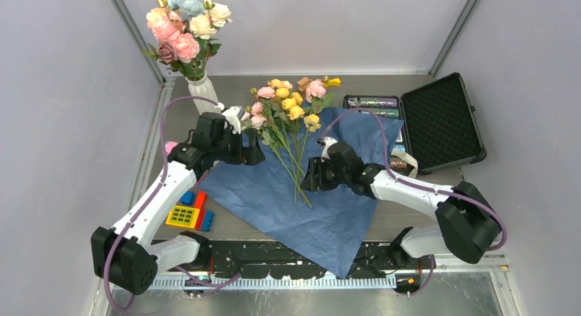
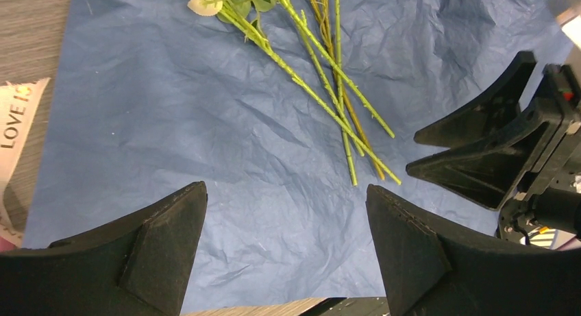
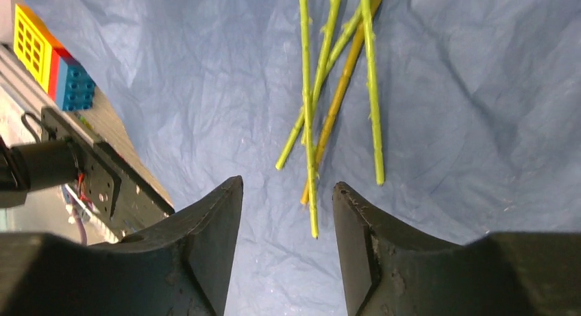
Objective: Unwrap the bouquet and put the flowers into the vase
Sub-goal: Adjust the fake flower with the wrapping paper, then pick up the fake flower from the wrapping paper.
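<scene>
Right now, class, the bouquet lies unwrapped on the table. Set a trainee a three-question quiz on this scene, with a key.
1. True or false: the flowers lie flat, outside the white vase.
2. What lies under the stems? A) blue paper B) black case C) toy bricks
3. Do the right fingers grip a stem?
Key: 1 true. 2 A. 3 no, they stand apart.

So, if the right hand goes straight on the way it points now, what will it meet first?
Probably the cut ends of the flower stems, lying just ahead of the right hand on the blue paper. Height is unclear; it might touch the paper first.
</scene>
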You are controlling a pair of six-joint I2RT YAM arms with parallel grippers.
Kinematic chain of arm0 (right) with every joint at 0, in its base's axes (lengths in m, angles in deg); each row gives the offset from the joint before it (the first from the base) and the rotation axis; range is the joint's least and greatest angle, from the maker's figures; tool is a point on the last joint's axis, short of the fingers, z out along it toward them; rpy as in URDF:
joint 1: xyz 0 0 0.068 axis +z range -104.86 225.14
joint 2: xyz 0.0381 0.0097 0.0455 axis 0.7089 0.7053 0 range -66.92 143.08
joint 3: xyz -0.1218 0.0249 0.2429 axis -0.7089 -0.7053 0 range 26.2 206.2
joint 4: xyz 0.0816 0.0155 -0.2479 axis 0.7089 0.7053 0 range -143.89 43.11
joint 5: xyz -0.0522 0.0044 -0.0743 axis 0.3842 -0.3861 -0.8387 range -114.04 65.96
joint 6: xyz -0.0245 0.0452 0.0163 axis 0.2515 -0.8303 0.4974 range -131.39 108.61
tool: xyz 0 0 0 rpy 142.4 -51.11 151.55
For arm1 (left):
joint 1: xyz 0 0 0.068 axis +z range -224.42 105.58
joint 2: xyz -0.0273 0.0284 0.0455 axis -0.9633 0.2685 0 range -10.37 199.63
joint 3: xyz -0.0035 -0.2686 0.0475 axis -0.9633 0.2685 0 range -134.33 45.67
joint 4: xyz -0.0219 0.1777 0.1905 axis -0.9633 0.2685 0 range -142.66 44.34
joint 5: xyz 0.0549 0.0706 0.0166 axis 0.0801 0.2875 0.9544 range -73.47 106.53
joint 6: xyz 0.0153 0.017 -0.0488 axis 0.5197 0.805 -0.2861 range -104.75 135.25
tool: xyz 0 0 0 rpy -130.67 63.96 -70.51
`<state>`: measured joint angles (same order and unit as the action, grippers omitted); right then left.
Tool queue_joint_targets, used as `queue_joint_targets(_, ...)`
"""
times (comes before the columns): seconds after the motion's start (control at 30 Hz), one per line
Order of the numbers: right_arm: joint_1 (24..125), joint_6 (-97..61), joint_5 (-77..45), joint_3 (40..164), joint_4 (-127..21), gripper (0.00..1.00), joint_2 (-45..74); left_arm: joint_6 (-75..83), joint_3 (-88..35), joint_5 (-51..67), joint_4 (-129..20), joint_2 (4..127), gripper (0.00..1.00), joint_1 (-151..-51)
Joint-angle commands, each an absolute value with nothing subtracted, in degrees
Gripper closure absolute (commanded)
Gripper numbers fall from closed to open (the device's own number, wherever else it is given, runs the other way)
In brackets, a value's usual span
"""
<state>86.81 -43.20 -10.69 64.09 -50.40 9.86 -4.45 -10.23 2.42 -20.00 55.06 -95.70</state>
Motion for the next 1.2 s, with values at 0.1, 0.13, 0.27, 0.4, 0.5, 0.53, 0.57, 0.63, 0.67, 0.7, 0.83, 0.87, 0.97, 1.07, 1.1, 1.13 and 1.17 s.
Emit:
queue_joint_targets(0.1, 87.2, -41.7, -19.7, 76.5, -50.1, 0.53, 17.4, -2.1, -11.8, 4.6, -19.9, 52.5, 0.11, -95.4)
queue_joint_targets(0.13, 87.2, -41.2, -20.1, 77.6, -49.8, 0.54, 19.7, -2.0, -11.9, 4.9, -19.8, 52.4, 0.11, -95.4)
queue_joint_targets(0.27, 87.2, -40.6, -21.3, 82.9, -50.4, 0.58, 25.5, -1.9, -11.7, 6.4, -19.7, 51.0, 0.11, -95.4)
queue_joint_targets(0.4, 87.2, -38.9, -25.7, 88.4, -48.4, 0.58, 30.8, -1.7, -11.3, 7.4, -20.0, 49.6, 0.11, -95.4)
queue_joint_targets(0.5, 87.2, -36.6, -28.1, 92.9, -46.5, 0.58, 33.9, -1.5, -11.3, 7.8, -20.0, 49.5, 0.11, -95.4)
queue_joint_targets(0.53, 87.2, -36.3, -28.7, 94.2, -46.0, 0.58, 35.3, -1.4, -11.4, 7.8, -19.9, 49.6, 0.11, -95.4)
queue_joint_targets(0.57, 87.2, -35.7, -28.9, 94.7, -45.9, 0.58, 35.9, -1.4, -11.4, 7.8, -19.9, 49.6, 0.11, -95.4)
queue_joint_targets(0.63, 87.2, -35.1, -29.2, 96.1, -45.5, 0.58, 37.4, -1.4, -11.3, 7.7, -19.9, 49.6, 0.11, -95.4)
queue_joint_targets(0.67, 87.1, -34.9, -29.3, 97.0, -45.3, 0.58, 38.4, -1.4, -11.4, 7.7, -19.9, 49.7, 0.11, -95.4)
queue_joint_targets(0.7, 87.1, -34.6, -29.2, 97.4, -45.2, 0.58, 39.2, -1.3, -11.4, 7.6, -19.9, 49.8, 0.11, -95.4)
queue_joint_targets(0.83, 87.2, -34.1, -29.0, 99.0, -45.1, 0.59, 41.4, -1.4, -11.5, 7.3, -19.8, 49.9, 0.11, -95.5)
queue_joint_targets(0.87, 87.2, -33.8, -28.8, 99.7, -45.2, 0.59, 41.8, -1.3, -11.4, 7.2, -19.8, 50.0, 0.11, -95.4)
queue_joint_targets(0.97, 87.2, -33.1, -27.9, 101.5, -44.7, 0.61, 44.1, -1.4, -11.4, 7.3, -19.8, 50.0, 0.11, -95.4)
queue_joint_targets(1.07, 87.1, -33.1, -28.3, 103.4, -44.6, 0.61, 45.8, -1.3, -11.4, 7.3, -19.8, 50.0, 0.11, -95.4)
queue_joint_targets(1.1, 87.1, -33.2, -28.8, 103.6, -44.6, 0.61, 46.4, -1.3, -11.4, 7.3, -19.8, 50.0, 0.11, -95.4)
queue_joint_targets(1.13, 87.1, -33.3, -29.1, 104.0, -44.6, 0.61, 46.6, -1.3, -11.4, 7.3, -19.8, 50.0, 0.11, -95.4)
queue_joint_targets(1.17, 87.1, -33.3, -29.3, 104.2, -44.4, 0.62, 47.1, -1.3, -11.4, 7.3, -19.8, 50.1, 0.11, -95.4)
